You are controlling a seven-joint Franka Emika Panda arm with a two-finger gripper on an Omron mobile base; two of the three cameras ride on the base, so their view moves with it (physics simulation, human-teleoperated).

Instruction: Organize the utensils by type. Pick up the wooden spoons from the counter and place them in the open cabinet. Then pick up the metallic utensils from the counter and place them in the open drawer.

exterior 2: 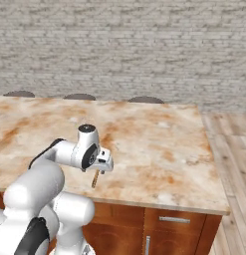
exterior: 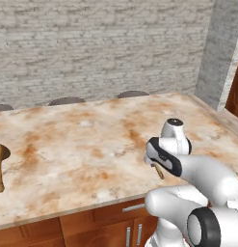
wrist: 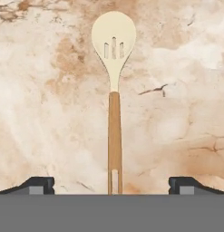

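Hand view: surface (wrist: 50, 113) below, spoon (wrist: 114, 136) lying flat on it near the front edge, long axis running straight away from the hand, handle end centred between the fingers (wrist: 41, 183), bowl far. Fingers wide apart, empty. Descend and close across the handle.

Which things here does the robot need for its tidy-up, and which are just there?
For the job:
- slotted wooden spoon under the open pincer
- darker wooden spoon at the counter's left edge
- counter

Just there:
- brick wall
- stools
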